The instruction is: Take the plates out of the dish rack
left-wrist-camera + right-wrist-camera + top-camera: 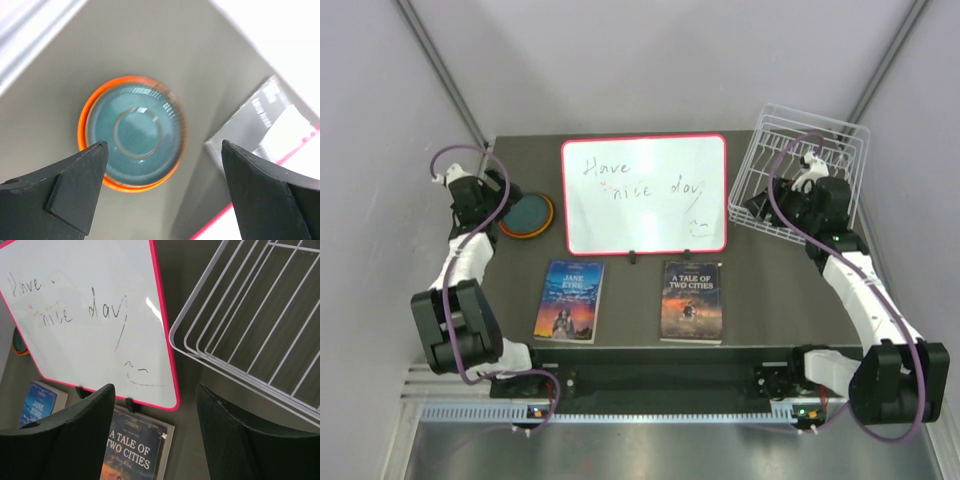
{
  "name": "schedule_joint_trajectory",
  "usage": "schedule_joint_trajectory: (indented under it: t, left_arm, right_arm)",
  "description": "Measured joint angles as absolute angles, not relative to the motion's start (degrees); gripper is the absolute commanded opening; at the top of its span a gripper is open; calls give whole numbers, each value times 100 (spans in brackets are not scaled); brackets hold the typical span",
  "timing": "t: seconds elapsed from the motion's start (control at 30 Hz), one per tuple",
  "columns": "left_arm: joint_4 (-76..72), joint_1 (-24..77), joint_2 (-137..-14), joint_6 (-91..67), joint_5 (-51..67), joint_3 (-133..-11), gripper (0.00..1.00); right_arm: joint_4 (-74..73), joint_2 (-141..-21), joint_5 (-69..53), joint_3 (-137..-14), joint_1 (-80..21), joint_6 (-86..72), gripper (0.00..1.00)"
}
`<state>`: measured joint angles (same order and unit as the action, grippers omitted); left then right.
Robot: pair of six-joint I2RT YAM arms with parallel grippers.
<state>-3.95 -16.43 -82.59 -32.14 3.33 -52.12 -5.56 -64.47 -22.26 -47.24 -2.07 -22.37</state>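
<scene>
Above dark glazed round plate (137,132) on orange plate (82,125), far left, left gripper (162,147) spread; right gripper (154,390) spread, empty, far right; could snag white wire dish rack (240,315), tipping it.

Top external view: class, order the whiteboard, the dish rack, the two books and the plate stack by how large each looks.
1. whiteboard
2. dish rack
3. Jane Eyre book and Tale of Two Cities book: these look alike, so they are not ranked
4. plate stack
</scene>
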Motion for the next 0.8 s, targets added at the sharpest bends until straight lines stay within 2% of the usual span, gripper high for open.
schedule_joint_trajectory:
  t: [0.23, 0.4, 0.6, 0.63, 0.8]
  left_arm:
    - [-268, -1643, -8018, -3142, 552, -5454, 99]
    - [-281, -1514, -7887, -3175, 1730, -5454, 99]
    - [-178, -200, -7043, -2156, 1979, -5500, 99]
    - [-165, 322, -6790, -1780, 1806, -5647, 99]
    - [-123, 1066, -6608, -1350, 1212, -5669, 99]
  right_arm:
    - [-694, -6331, -2091, -4727, -193, -2043, 66]
    - [-749, -6226, -1929, -4729, -183, -1907, 71]
    - [-1090, -5920, -943, -4768, -167, -1645, 74]
    - [-1160, -5675, -482, -4768, -167, -1557, 74]
    - [-1118, -5181, 207, -4648, -167, -1503, 79]
